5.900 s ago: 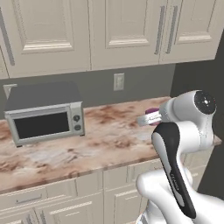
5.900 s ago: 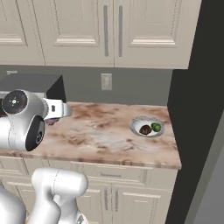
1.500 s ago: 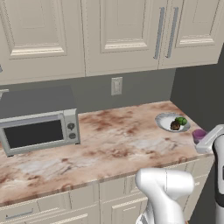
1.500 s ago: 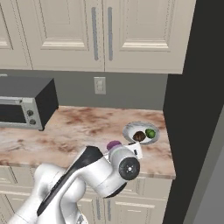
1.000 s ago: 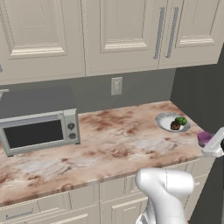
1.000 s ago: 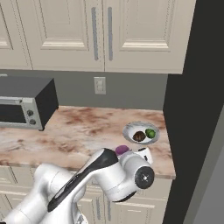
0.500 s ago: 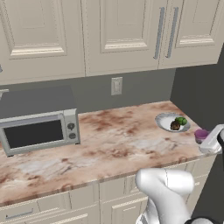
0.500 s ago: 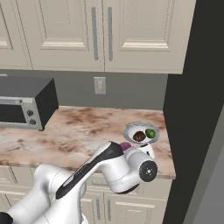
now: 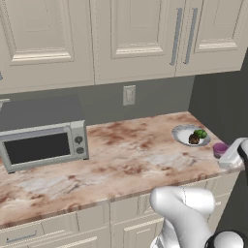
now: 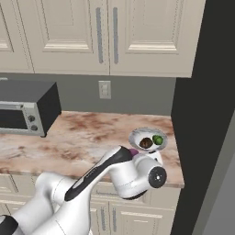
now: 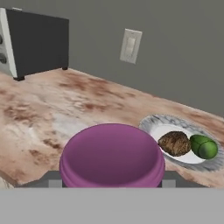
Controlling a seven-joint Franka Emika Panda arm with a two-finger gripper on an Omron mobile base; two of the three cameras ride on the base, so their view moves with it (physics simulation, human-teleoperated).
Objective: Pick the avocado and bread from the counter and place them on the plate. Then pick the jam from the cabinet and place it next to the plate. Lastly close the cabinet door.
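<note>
no readable text, labels or signs

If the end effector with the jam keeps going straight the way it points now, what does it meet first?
Probably the plate. In the hand view the end effector, shut on the jam, points across the counter toward the plate's near rim, slightly right of centre. Depth is unclear; it might pass just left of it, toward the back wall.

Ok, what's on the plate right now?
The plate holds the bread and the avocado, side by side near its middle. The jam, held in the claw, covers the plate's near-left rim, so that part can't be checked.
</note>
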